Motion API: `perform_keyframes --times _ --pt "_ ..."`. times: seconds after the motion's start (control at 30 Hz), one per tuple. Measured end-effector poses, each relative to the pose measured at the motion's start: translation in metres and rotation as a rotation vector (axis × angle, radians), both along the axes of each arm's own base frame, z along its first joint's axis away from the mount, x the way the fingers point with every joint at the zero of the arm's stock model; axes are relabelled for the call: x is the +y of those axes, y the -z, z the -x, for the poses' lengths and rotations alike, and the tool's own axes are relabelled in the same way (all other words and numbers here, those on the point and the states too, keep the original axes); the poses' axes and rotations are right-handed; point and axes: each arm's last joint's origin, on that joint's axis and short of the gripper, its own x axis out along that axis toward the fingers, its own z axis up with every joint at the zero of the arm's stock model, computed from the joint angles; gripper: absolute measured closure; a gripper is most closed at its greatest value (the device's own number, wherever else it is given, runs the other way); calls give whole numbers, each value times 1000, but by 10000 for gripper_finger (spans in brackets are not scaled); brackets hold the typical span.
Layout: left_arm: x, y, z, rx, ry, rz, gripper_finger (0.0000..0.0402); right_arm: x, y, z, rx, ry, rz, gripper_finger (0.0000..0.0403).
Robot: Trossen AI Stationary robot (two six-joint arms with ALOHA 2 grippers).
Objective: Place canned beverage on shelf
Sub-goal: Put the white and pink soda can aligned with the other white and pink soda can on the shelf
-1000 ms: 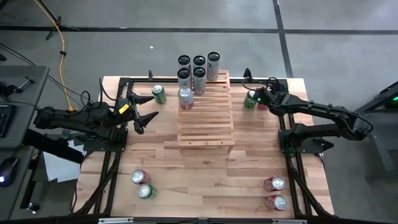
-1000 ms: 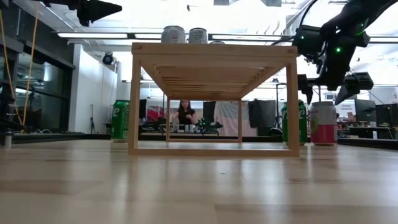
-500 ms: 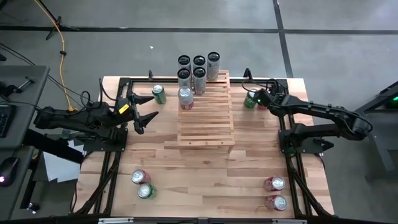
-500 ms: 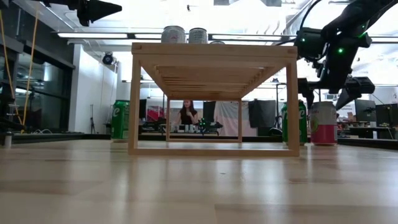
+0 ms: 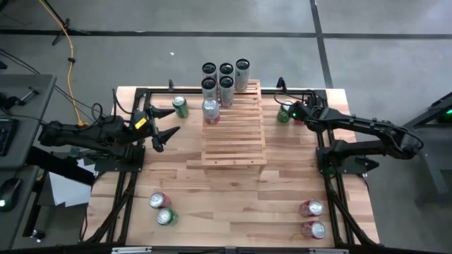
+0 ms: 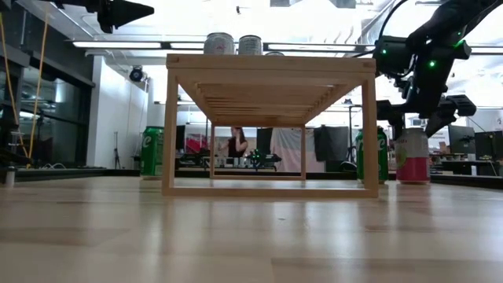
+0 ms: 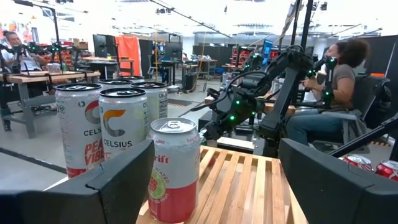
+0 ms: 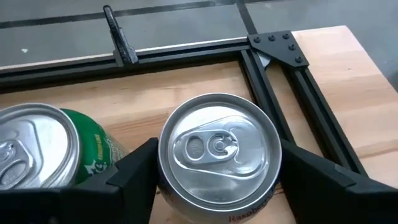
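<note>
I bracket the pink can (image 8: 217,149) between the right gripper (image 5: 296,113) fingers, still unclenched (top-down, so it lifts upright), at 3 o'clock of the shelf (image 5: 234,134); left gripper (image 5: 161,131) waits released.

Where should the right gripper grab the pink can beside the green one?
Grip the pink can across its round side wall just below the rim, coming down from above. It stands upright, and the right gripper already straddles it, one finger each side. The green can stands close beside it, so keep the fingers clear of that side.
</note>
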Motion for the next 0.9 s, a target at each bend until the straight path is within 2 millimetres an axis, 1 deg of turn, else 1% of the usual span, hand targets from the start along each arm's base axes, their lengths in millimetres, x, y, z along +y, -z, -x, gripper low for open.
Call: perform_keyframes --times 0.13,0.23,0.37,0.53,0.63,0.7,0.8,0.9 --pt "0 0 0 0 0 0 67 0 -5 0 29 -30 -28 136" --pt "0 0 0 0 0 0 67 0 -18 -2 60 -54 -49 136" --pt "0 0 0 -1 0 0 67 4 -51 -8 112 -98 -27 136" --pt "0 0 0 -1 0 0 67 19 -109 -20 90 -194 69 136" --pt "0 0 0 -1 0 0 67 34 -138 -33 15 -335 118 136" --pt "0 -1 0 -5 0 1 67 46 -150 -46 -51 -444 134 136" --pt "0 -1 0 -7 -1 1 67 67 -153 -70 -105 -598 153 136" --pt "0 -1 0 -7 -1 1 67 87 -153 -97 -137 -709 194 136"
